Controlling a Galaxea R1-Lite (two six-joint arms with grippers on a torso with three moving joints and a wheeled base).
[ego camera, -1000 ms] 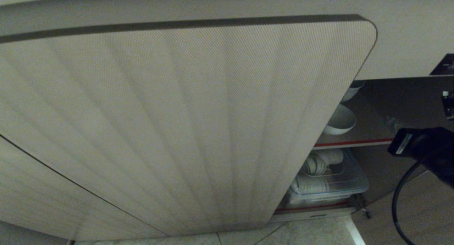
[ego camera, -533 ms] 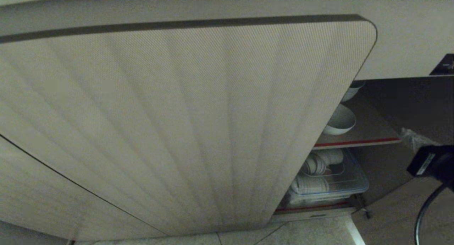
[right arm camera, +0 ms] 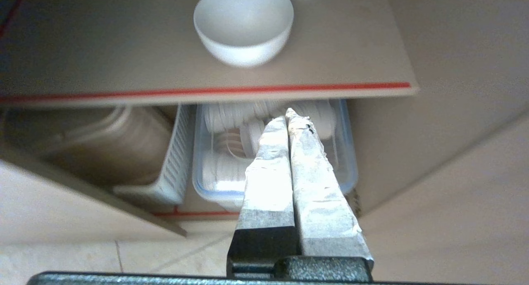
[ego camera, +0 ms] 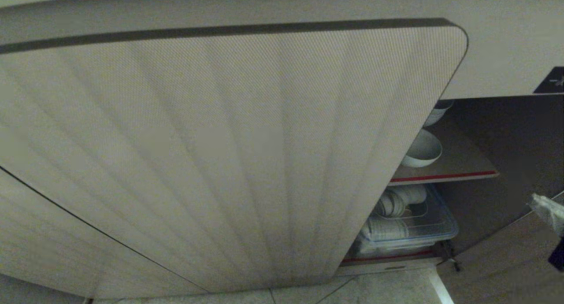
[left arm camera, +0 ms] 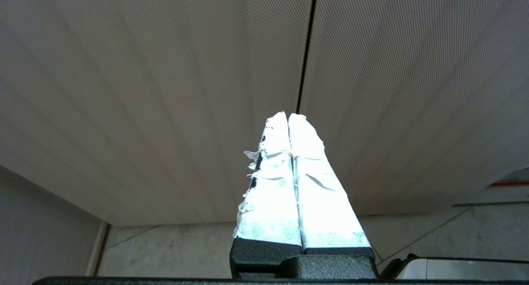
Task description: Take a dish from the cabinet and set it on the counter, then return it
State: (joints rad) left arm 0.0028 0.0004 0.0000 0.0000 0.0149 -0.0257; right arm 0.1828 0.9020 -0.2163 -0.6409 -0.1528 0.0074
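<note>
Right hand, fingers pressed together, points into the cabinet.

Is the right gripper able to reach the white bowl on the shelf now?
Probably yes. The right gripper faces the open cabinet and nothing stands between it and the white bowl on the shelf. Its jaws are shut, so they must open first.

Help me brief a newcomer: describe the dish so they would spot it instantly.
Find the open cabinet and its brown shelf with the red front edge. The dish stands upright there, a single plain white bowl, unlike the crockery packed in the clear bin below.
</note>
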